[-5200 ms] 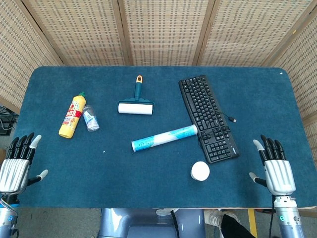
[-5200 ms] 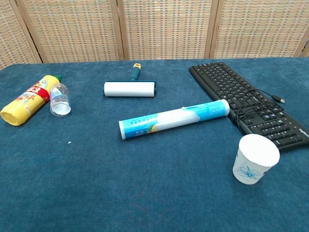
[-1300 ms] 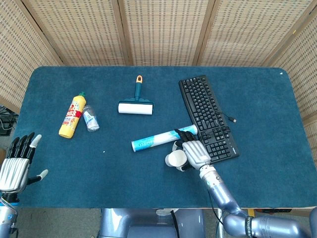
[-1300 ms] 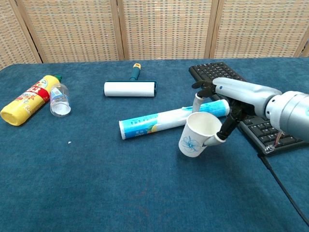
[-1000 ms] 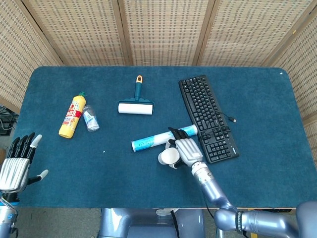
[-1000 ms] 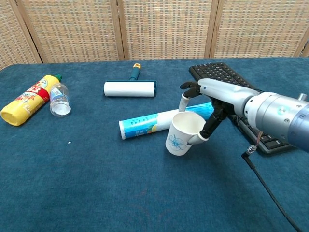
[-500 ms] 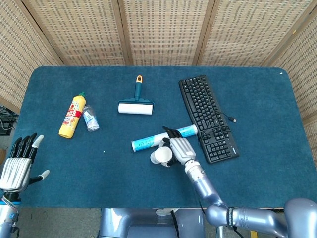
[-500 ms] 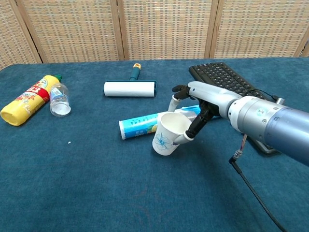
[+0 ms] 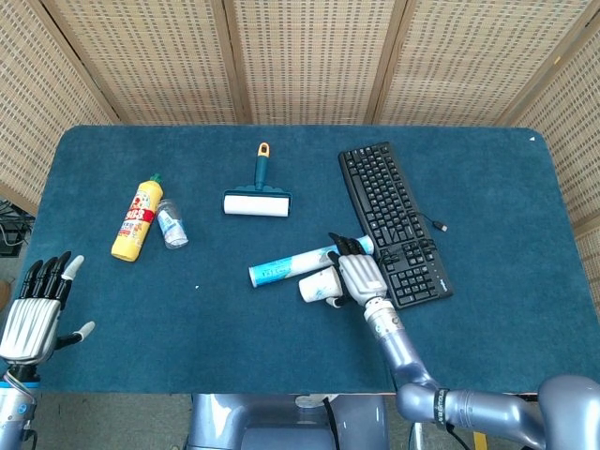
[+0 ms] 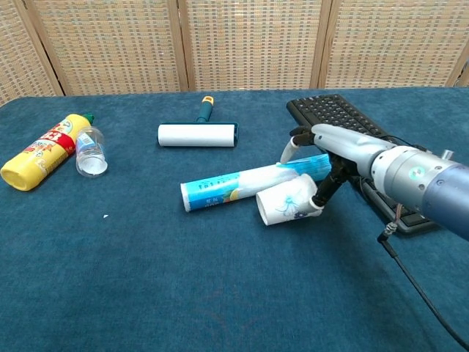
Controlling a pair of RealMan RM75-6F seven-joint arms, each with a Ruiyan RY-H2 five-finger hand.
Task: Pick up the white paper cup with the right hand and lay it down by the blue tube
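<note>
Near frame center, the right hand (image 10: pixel 322 172) is open beside the white paper cup (image 10: pixel 286 203), lying sideways beside the blue tube (image 10: pixel 253 181); being light and crushable, it probably needed a gentle hold around its wall.

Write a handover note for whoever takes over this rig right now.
Right hand: fingers open beside the white paper cup, which lies on its side against the near side of the blue tube.
Left hand: open, idle at the table's near left edge.
Done: cup picked up, carried over and laid down by the tube.
Left: draw the right hand back without rolling the cup.
</note>
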